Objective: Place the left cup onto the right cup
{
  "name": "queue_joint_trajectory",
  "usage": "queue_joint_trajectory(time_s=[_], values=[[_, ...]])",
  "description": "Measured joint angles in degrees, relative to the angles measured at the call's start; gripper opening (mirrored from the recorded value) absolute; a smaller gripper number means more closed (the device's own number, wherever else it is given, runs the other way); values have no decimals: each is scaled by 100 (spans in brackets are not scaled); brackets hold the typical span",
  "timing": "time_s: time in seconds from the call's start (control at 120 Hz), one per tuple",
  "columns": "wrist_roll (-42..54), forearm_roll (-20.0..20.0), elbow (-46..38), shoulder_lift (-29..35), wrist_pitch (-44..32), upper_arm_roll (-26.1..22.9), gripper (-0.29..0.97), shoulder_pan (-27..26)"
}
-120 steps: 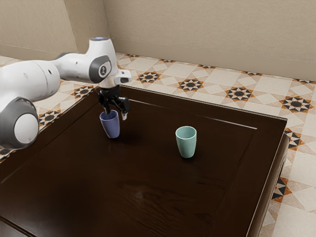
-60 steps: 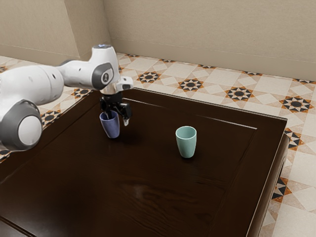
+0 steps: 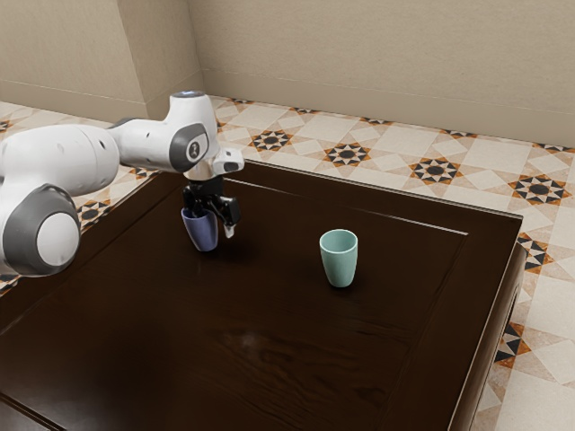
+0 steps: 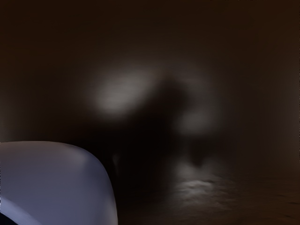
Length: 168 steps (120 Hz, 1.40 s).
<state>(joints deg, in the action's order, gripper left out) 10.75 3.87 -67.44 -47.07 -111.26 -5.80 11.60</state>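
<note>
Purple cup (image 3: pixel 200 236) near worktop (image 3: pixel 269 341) far-left corner: claw (image 3: pixel 211 217) has dropped onto its rim; can't tell if clamped. Not lifted yet; green cup (image 3: pixel 339 258) waits.

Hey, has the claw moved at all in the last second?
Yes. The claw has sunk lower, away from the table's far edge, down over the purple cup's rim.
</note>
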Motion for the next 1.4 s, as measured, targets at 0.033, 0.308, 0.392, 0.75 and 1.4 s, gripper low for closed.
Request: queue_joint_trajectory(time_s=[0.033,0.308,0.392,0.75,1.4], values=[[-1,-2,0,0,-1,0,53,0],[-10,-54,0,7,13,6,14,1],[-19,-83,0,8,26,10,5,5],[-114,-65,1,28,55,27,-11,10],[-256,2,-435,801,61,55,-10,-161]])
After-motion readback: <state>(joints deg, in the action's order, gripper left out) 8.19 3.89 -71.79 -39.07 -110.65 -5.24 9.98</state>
